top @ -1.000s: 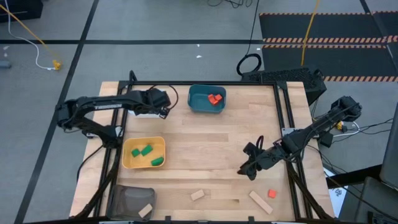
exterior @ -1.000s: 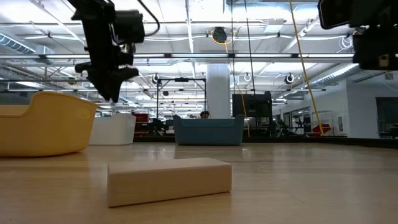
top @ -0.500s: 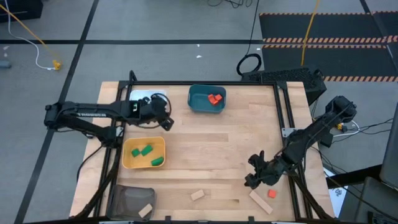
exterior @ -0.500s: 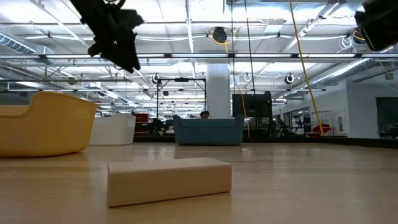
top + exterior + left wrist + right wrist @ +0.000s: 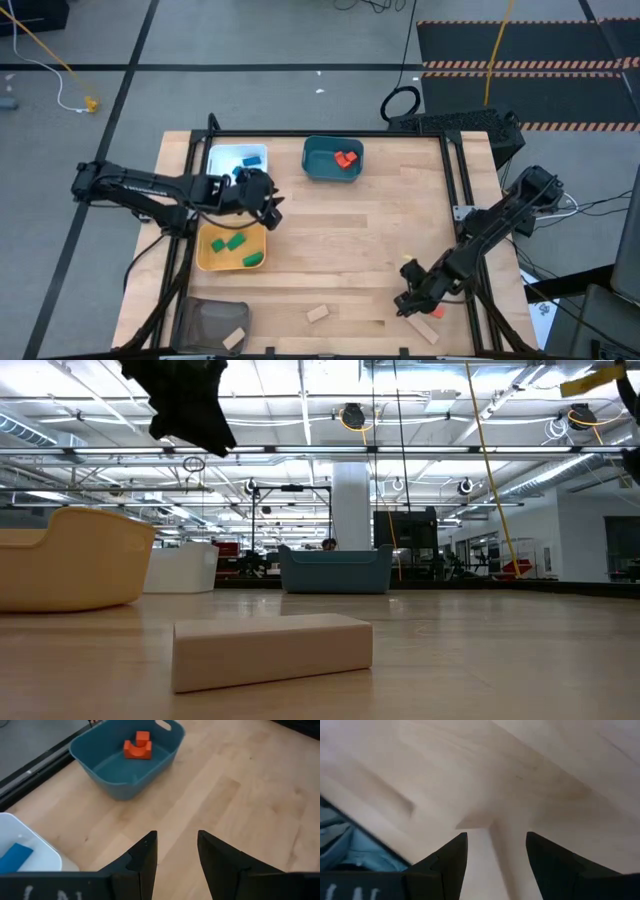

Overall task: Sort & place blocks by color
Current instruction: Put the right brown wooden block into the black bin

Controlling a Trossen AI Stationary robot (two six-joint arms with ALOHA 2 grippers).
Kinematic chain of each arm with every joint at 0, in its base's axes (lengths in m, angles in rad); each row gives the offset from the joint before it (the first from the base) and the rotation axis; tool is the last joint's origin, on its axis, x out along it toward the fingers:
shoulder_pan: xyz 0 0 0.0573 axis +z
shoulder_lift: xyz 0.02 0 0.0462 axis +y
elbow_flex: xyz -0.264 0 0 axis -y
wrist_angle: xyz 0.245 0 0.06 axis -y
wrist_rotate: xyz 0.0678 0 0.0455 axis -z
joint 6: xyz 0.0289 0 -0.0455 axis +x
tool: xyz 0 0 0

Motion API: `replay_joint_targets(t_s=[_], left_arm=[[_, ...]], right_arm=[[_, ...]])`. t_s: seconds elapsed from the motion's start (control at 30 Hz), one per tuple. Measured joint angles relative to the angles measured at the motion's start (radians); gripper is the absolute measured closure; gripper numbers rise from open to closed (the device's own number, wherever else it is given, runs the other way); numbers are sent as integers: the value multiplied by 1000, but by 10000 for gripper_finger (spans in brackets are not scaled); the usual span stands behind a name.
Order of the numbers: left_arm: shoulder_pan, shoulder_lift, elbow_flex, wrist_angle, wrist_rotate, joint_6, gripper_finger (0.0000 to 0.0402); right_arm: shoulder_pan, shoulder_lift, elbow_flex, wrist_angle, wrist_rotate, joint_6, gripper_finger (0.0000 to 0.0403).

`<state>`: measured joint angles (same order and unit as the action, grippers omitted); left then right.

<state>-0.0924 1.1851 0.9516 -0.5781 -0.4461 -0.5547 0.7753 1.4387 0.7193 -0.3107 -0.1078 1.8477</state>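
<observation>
My left gripper (image 5: 268, 208) (image 5: 175, 852) hangs open and empty above the table, just past the far right corner of the yellow tray (image 5: 206, 258), which holds green blocks (image 5: 233, 243). Red blocks (image 5: 138, 746) lie in the teal tray (image 5: 312, 165). Blue blocks (image 5: 248, 160) lie in the white tray (image 5: 222, 158). My right gripper (image 5: 404, 303) (image 5: 496, 851) is open and low over the table near the front right. It is beside a long tan block (image 5: 424, 330) and a small red block (image 5: 437, 312). A short tan block (image 5: 318, 313) (image 5: 272, 650) lies flat near the front edge.
A dark mesh basket (image 5: 205, 318) with a tan block (image 5: 234, 339) in it stands at the front left corner. A black frame (image 5: 455, 170) borders the table. Bare wood (image 5: 350, 230) lies in the middle between the arms.
My left gripper has swung from over the white tray toward the table's near edge and risen a little, uncovering that tray. My right gripper has gone down and toward the near edge, rolling as it went, and is now close to the long tan block. No block has moved.
</observation>
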Motion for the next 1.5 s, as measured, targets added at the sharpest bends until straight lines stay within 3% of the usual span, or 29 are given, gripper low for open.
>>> replay_joint_targets(t_s=[0.33, 0.57, 1.27, 1.5], left_arm=[[-49, 0, 0, 0, -11, -25, 259], [-68, 0, 0, -1, -28, -31, 259], [-68, 0, 0, -1, -39, -51, 259], [-68, 0, 0, -1, -40, -61, 259]], right_arm=[[20, 52, 0, 148, -21, -1, 211], [26, 52, 0, 142, 25, -4, 211], [32, 66, -11, 253, 36, -180, 211], [32, 62, -93, 331, 37, -69, 211]])
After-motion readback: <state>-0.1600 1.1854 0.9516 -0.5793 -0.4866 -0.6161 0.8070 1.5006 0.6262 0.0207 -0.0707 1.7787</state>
